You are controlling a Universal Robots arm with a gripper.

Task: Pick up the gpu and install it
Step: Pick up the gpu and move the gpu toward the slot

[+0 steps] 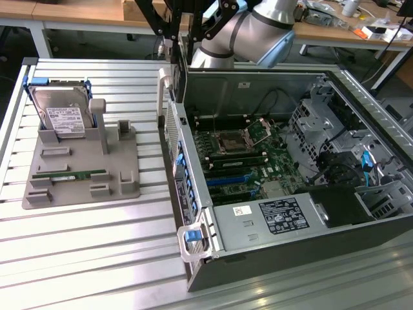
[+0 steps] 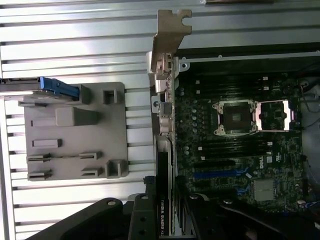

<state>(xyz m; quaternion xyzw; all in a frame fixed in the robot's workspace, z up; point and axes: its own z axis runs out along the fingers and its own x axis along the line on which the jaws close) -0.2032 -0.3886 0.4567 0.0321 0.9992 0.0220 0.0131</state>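
Above the open dark computer case's (image 1: 258,265) wall on the exterior view's left | pincer (image 2: 162,225) clamped on thin black gpu card with silver end bracket (image 1: 164,90) | card hangs directly beneath pincer, bracket upright beside that wall; long axis hard to read, probably pointing inward | blue expansion slots (image 1: 227,181) lie inside, farther along that wall

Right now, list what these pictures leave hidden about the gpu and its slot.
- gpu broad face: wrist view sees it edge-on.
- Its held end: wrist view, cut off by the edge, inside the gripper.
- Blue slots: wrist view, partly behind the gripper.
- Whether gpu touches the case: exterior view, outlines merge.
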